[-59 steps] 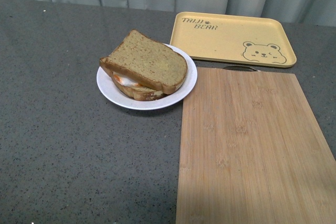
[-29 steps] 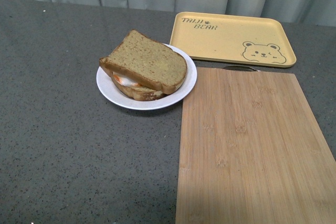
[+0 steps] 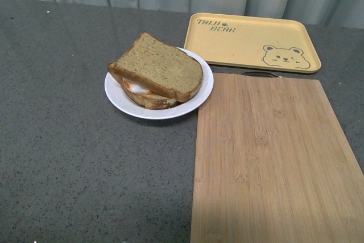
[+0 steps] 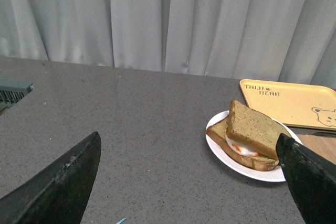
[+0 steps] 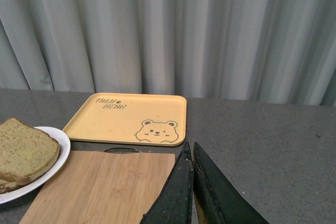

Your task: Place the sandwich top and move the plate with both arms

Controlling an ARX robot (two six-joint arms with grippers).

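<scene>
The sandwich top (image 3: 158, 65), a plain brown bread slice, lies on the lower slice with egg on the small white plate (image 3: 118, 98). Both also show in the left wrist view, the bread (image 4: 254, 128) on the plate (image 4: 227, 157), and at the edge of the right wrist view, bread (image 5: 23, 150) on plate (image 5: 59, 145). Neither arm shows in the front view. My left gripper (image 4: 189, 166) is open and empty, well short of the plate, above the grey counter. My right gripper (image 5: 190, 153) is shut and empty, above the counter beside the board's edge.
A yellow bear tray (image 3: 250, 41) stands behind a bamboo cutting board (image 3: 273, 152), which lies right of the plate. A grey speckled counter (image 3: 68, 152) lies under everything. Grey curtains hang at the back. A green-grey object (image 4: 13, 92) sits at the counter's far left in the left wrist view.
</scene>
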